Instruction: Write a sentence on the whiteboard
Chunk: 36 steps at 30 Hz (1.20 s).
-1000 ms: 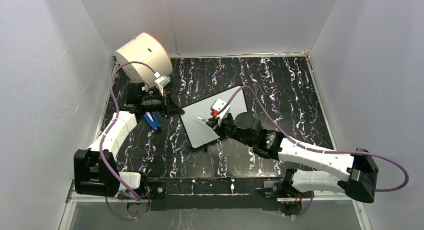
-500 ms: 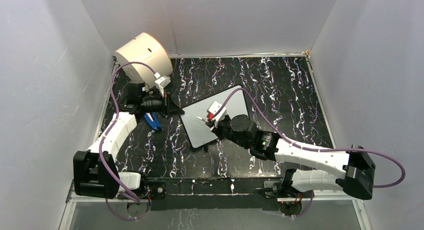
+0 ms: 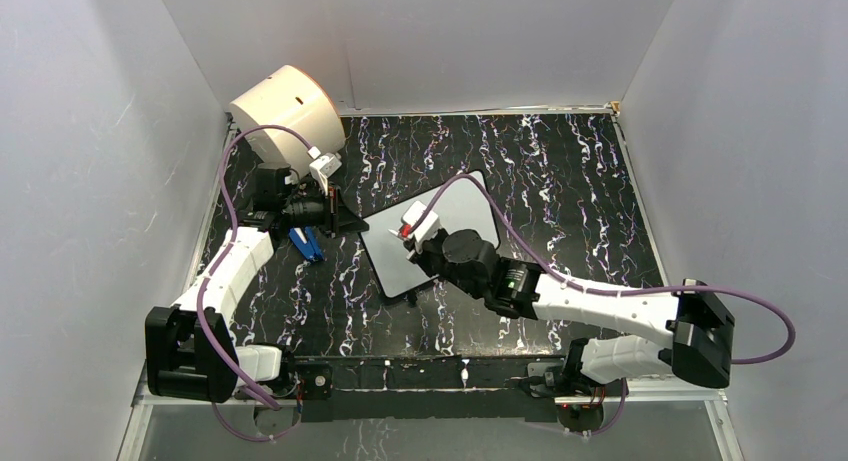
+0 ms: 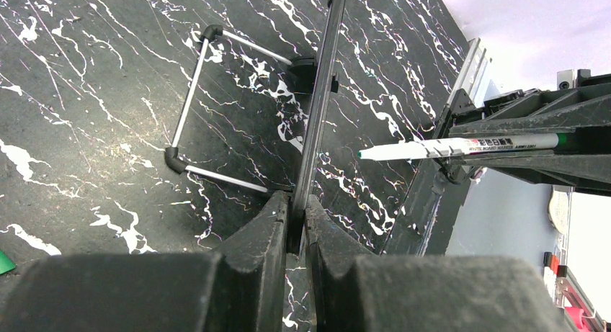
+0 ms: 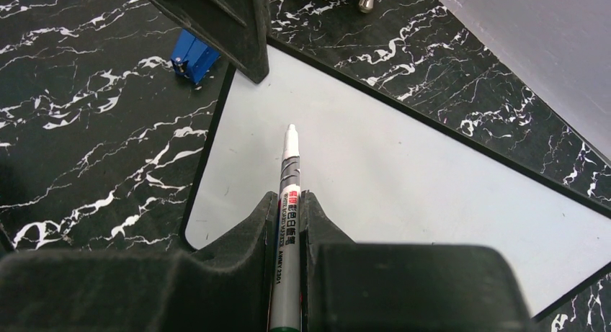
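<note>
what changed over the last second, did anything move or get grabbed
The right gripper, shut on the marker, slid leftward in the top view across the whiteboard. Nothing was picked up or released. The left gripper stays clamped on the whiteboard's edge. The whiteboard has not shifted, and its face still looks blank.

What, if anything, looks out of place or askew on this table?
Nothing is spilled or broken. The whiteboard sits askew on the table, its edge pinched by the left gripper, its face blank. The cream drum in the far left corner seems tipped on its side.
</note>
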### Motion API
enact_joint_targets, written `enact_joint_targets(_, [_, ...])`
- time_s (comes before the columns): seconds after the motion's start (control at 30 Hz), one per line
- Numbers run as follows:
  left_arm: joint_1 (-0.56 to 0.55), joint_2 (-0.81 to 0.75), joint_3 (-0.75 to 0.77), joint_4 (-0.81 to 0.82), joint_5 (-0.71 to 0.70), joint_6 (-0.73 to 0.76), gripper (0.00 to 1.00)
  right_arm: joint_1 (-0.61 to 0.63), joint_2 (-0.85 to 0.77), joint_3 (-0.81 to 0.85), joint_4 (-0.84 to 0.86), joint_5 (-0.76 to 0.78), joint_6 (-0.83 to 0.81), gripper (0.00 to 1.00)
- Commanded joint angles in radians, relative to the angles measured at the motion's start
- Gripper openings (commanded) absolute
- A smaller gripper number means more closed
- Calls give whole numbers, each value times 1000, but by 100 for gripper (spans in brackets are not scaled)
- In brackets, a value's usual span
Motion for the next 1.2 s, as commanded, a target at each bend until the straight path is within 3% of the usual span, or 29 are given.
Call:
enact_joint_targets(0.0, [-5,-16,-1,-52,-40,1,0,19,22,71,74,59,17,0])
enact_joint_targets(0.4, [-10,-23,4,-48,-46,-1,0,76,104,133,58,233,15,0])
enact_joint_targets(1.17, [-10,-13,5,-51,-57,0,0,139,157,172,70,288,12,0])
